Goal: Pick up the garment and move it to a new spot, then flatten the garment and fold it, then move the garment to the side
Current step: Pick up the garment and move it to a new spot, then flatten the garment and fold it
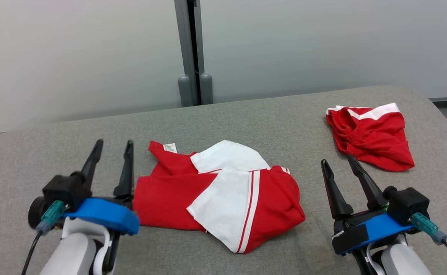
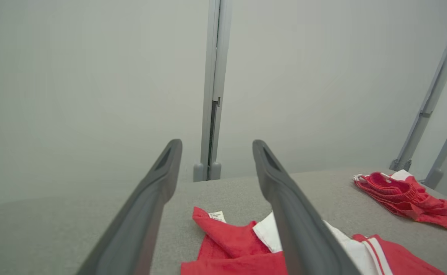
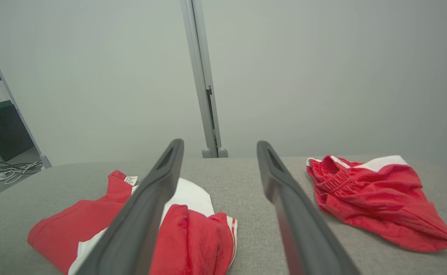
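Covering the near left corner of the garment [image 1: 216, 191] in the head view is the blue mount [image 1: 105, 215] of the left end effector [image 1: 115, 142], so that corner's outline cannot be made out. In the left wrist view the bottom edge cuts the garment [image 2: 231, 240] off, and one dark finger [image 2: 296, 221] crosses its white panel. In the right wrist view a finger [image 3: 139, 217] hides the strip where red meets white. The print on the small white label [image 1: 170, 148] is too small to read.

The garment lies crumpled in the middle of the grey tabletop [image 1: 284, 114], red with white panels folded over it, between the two end effectors. Its left edge is just beside the left end effector's inner finger; they do not touch. The right end effector [image 1: 337, 159] stands apart from the garment's right edge, with bare tabletop between them.

Both end effectors have their fingers spread apart and hold nothing. A second red cloth [image 1: 370, 135] with a white band lies at the far right, near the right end effector but clear of it.
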Tool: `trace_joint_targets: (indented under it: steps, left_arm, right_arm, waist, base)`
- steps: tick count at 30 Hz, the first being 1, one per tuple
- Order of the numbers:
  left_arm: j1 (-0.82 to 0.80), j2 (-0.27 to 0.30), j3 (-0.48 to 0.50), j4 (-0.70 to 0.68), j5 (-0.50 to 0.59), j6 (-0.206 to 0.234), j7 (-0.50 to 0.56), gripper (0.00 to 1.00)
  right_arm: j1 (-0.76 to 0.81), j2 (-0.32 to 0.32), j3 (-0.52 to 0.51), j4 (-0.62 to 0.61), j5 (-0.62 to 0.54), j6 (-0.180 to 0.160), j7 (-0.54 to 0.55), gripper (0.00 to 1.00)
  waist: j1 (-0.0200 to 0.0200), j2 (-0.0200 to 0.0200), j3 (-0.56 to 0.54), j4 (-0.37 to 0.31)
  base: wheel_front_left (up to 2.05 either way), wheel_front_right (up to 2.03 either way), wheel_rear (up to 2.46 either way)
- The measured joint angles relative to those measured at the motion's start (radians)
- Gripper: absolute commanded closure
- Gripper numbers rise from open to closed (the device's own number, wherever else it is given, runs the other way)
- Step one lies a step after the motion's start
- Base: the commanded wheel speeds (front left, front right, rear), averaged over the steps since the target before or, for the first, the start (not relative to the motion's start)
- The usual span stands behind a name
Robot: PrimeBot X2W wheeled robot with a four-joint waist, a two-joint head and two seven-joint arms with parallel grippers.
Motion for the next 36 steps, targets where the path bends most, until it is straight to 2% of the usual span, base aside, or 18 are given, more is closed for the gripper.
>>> trace_joint_targets:
  steps: [2, 7, 15, 22, 36]
  left_arm:
    - [0.048, 0.022, 0.028, -0.018, 0.002, 0.015, -0.013, 0.00]
    - [0.171, 0.030, 0.095, -0.063, -0.007, 0.030, -0.027, 0.00]
    - [0.322, -0.020, 0.200, -0.170, 0.054, 0.043, -0.030, 0.00]
    - [0.346, -0.058, 0.230, -0.187, 0.106, 0.026, -0.030, 0.00]
    - [0.346, -0.092, 0.255, -0.165, 0.149, -0.002, -0.030, 0.00]
  right_arm:
    - [0.008, -0.005, -0.006, 0.001, 0.001, 0.000, 0.000, 0.00]
    - [0.044, -0.013, -0.036, 0.008, 0.004, 0.000, 0.000, 0.00]
    - [0.080, -0.010, -0.067, 0.023, 0.005, 0.000, 0.000, 0.00]
    - [0.076, -0.004, -0.059, 0.035, 0.006, 0.000, 0.000, 0.00]
    - [0.064, -0.013, -0.047, 0.082, 0.010, 0.000, 0.000, 0.00]
  waist:
    - [0.0000, 0.0000, -0.006, 0.011]
    - [-0.0001, 0.0000, -0.021, 0.039]
    - [0.0000, 0.0000, -0.022, 0.046]
    - [0.0000, 0.0001, -0.018, 0.035]
    - [0.0001, 0.0001, -0.017, 0.027]
  base:
    - [0.00, 0.00, 0.00]
    - [0.00, 0.00, 0.00]
    - [0.00, 0.00, 0.00]
    - [0.00, 0.00, 0.00]
    - [0.00, 0.00, 0.00]
